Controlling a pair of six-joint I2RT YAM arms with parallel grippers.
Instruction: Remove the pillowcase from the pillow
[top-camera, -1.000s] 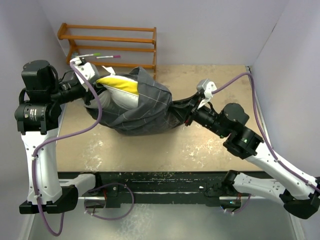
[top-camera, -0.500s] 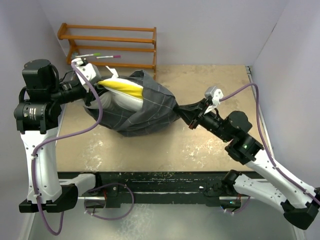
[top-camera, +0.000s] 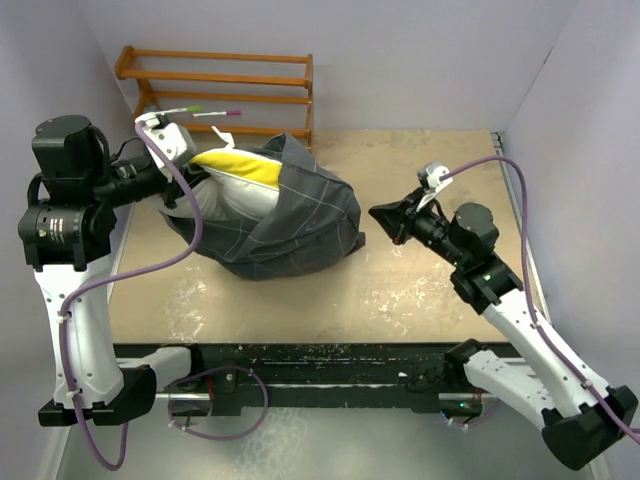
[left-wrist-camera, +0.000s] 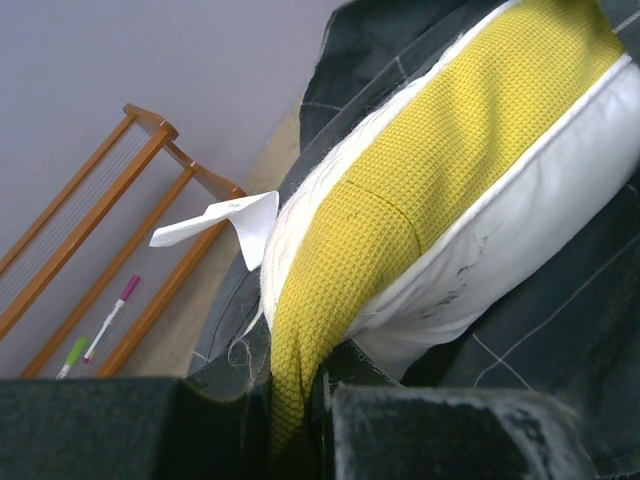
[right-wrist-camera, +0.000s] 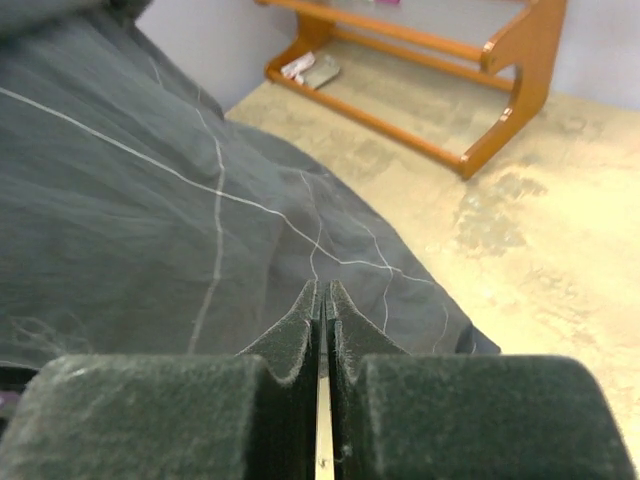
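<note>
The pillow (top-camera: 238, 192) is a puffy white cushion with a yellow patch (left-wrist-camera: 430, 170), held up in the air over the left half of the table. Its left end sticks out of the pillowcase (top-camera: 300, 225), a dark grey cloth with pale grid lines bunched round its right part. My left gripper (top-camera: 188, 180) is shut on the pillow's yellow edge, which is pinched between the fingers of the left gripper (left-wrist-camera: 295, 410). My right gripper (top-camera: 378, 213) hovers just right of the pillowcase, apart from it. In the right wrist view the right gripper (right-wrist-camera: 322, 300) is shut with nothing in it, and the pillowcase (right-wrist-camera: 150, 230) lies ahead.
A wooden rack (top-camera: 220, 80) stands against the back wall, with two markers (top-camera: 200, 112) on its lower shelf. A white tag (left-wrist-camera: 215, 220) hangs from the pillow's corner. Walls close in on the left, back and right of the tan tabletop (top-camera: 430, 160).
The right gripper pulled the pillowcase's end to the right, then the cloth came out of it and fell back against the pillow. The right gripper is now shut and empty. The left arm shifted slightly.
</note>
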